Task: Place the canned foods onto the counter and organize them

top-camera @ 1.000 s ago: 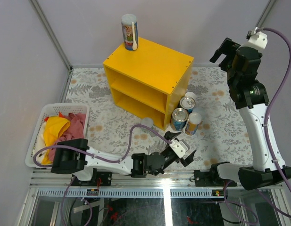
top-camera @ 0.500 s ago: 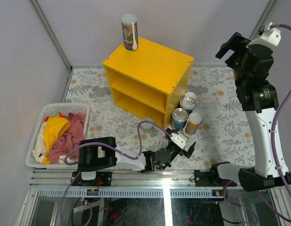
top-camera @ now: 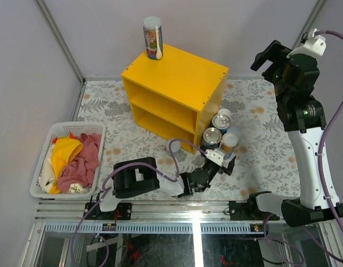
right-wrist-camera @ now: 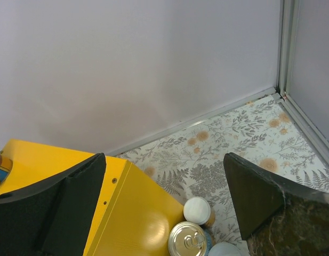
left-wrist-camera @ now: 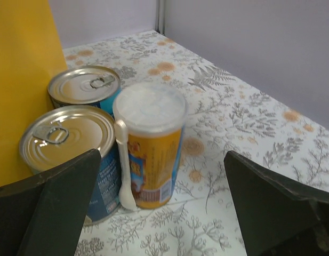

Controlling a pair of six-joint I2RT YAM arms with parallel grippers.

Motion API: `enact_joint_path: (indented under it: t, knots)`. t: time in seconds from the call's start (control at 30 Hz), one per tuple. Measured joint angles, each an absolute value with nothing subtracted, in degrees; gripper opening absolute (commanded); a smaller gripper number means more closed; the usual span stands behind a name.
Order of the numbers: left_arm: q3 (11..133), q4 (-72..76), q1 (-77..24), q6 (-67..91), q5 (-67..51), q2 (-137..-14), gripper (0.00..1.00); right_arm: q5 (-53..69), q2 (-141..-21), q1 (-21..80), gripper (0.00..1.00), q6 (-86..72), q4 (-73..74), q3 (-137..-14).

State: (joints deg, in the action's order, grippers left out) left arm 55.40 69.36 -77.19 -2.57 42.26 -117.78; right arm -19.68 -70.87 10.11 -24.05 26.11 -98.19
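Hovering low, left gripper (top-camera: 218, 158) spread wide facing yellow tube (left-wrist-camera: 152, 146).

Bright, even light falls from above; shadows on the table (top-camera: 260, 150) are short and soft (the compartments of the yellow shelf unit (top-camera: 177, 72) are the dimmest spots). A white glare streak crosses the glass panel (top-camera: 196, 245). Steel can lids (left-wrist-camera: 68, 133) gleam sharply. The fingers (left-wrist-camera: 52, 213) of the left gripper (left-wrist-camera: 161, 156) look soft-edged, too near for focus.
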Motion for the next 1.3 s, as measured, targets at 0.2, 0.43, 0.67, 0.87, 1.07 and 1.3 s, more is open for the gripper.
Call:
enact_joint_path:
  t: [0.2,0.43,0.67,0.87,1.07,1.3]
  knots:
    - [58.4,71.1,-75.4,-2.7,42.3,-119.7,1.00,-18.5,-70.9,10.1,0.99,-24.5,24.9,-98.2]
    - [60.7,71.1,-74.4,-2.6,41.3,-122.2,1.00,-17.4,-70.9,10.1,0.99,-24.5,24.3,-98.2]
    - [64.4,70.8,-73.5,-2.4,39.9,-123.7,1.00,-16.8,-70.9,10.1,0.99,-24.5,23.3,-98.2]
    - [67.1,70.2,-73.0,-2.0,40.0,-125.4,1.00,-16.8,-71.0,10.1,1.00,-24.4,23.2,-98.2]
    - [69.1,69.5,-72.3,-1.4,40.0,-126.8,1.00,-16.3,-71.4,10.1,0.99,-24.4,22.4,-98.2]
    - [70.9,68.8,-71.9,-0.6,40.2,-128.5,1.00,-15.3,-71.9,10.1,0.99,-24.4,21.5,-98.1]
